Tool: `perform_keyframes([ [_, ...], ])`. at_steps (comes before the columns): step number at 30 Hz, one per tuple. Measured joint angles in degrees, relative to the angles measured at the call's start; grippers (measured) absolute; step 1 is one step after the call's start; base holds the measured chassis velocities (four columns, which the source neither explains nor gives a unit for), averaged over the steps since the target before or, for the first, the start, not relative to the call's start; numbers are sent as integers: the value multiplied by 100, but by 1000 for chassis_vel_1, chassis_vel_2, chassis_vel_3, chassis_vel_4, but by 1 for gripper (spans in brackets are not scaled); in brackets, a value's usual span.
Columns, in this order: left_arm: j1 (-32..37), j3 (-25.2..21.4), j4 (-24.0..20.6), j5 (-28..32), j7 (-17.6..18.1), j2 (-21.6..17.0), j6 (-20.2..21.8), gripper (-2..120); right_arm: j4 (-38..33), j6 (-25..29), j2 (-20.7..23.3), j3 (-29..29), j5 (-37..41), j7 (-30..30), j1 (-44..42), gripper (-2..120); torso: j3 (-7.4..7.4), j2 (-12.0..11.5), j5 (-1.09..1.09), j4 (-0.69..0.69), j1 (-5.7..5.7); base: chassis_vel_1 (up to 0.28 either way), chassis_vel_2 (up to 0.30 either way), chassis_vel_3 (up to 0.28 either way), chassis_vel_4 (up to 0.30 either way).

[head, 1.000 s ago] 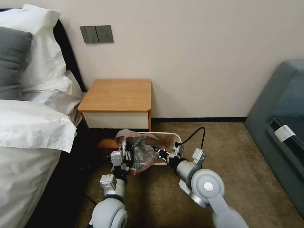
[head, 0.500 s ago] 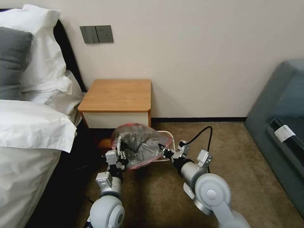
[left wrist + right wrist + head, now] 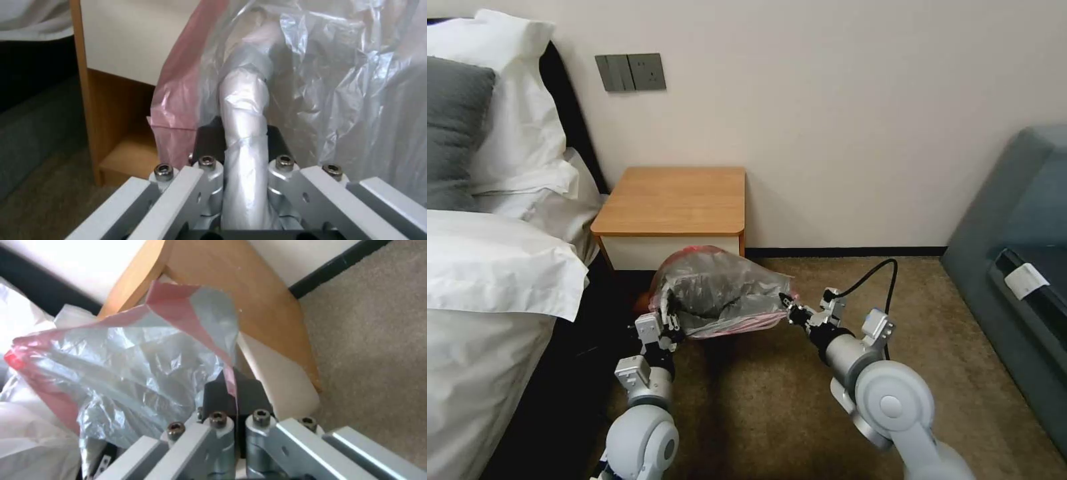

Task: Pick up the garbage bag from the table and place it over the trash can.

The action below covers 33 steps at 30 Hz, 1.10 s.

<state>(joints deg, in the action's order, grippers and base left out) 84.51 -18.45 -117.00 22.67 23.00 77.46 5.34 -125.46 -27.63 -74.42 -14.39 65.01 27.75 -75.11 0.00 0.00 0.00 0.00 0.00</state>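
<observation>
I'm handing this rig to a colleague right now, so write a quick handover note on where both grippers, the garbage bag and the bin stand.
Left gripper: shut on the garbage bag, pinching a bunched fold at its left end.
Right gripper: shut on the bag's pink-red edge at the right end.
Bag: off the table, held stretched between both grippers, in front of the drawer, above the carpet.
Trash can: hidden behind the bag, so its exact place is unclear.
Done: bag picked up and spread.
Left: fit the bag over the trash can, then release.
</observation>
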Motion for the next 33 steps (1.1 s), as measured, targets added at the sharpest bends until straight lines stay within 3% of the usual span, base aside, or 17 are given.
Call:
perform_keyframes([
  [26,17,-86,-265,250,1,39,71,7,250,-222,-71,-169,-69,34,-363,0,0,1,0,0,0,0,0,0,0],
  [33,77,-82,-323,284,-61,37,82,7,508,113,-114,-165,-451,-434,-271,0,0,1,0,0,0,0,0,0,0],
])
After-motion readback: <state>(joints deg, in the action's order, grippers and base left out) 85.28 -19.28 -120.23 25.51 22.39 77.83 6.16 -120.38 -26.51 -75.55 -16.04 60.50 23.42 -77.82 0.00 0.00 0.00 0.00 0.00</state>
